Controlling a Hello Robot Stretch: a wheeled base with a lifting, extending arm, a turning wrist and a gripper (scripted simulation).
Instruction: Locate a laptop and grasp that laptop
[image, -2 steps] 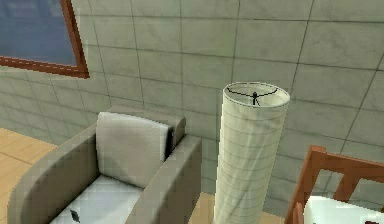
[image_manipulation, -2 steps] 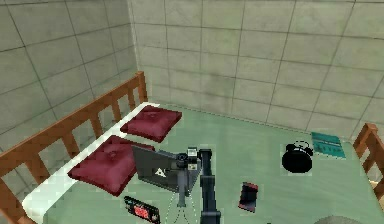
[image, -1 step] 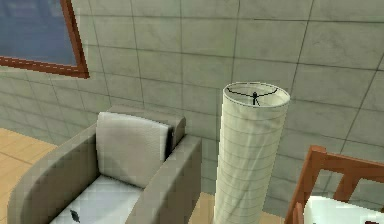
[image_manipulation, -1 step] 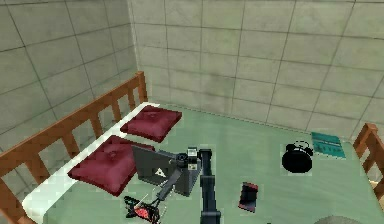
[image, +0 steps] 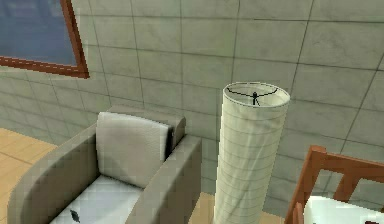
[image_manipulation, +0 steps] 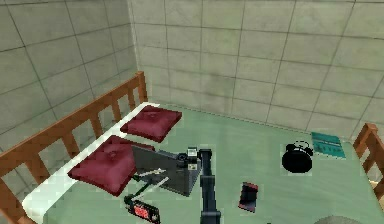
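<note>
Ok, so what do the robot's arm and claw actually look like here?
The arm is a dark, square-sided bar. At its far end sit two small white squares with black marks. Beside them is the claw, a dark body with two thin fingers.

This is a home, and the room is a bedroom. The arm side view looks over a bed (image_manipulation: 250, 125) with a pale green sheet and a slatted wooden frame (image_manipulation: 60, 135) along its 9 o'clock side. Two dark red pillows (image_manipulation: 152, 122) lie by that rail. Personal things rest on the sheet: a laptop (image_manipulation: 160, 172) at 7 o'clock, a phone (image_manipulation: 249, 194) at 5 o'clock, and a black alarm clock (image_manipulation: 297, 157) beside a teal book (image_manipulation: 326, 143) at 3 o'clock. In the forward view, a grey upholstered armchair (image: 120, 170) stands at 7 o'clock, a floor lamp (image: 250, 150) with a tall pale shade beside it, and a wood-framed window (image: 35, 35) sits at 10 o'clock in the tiled wall (image: 200, 50).
</note>
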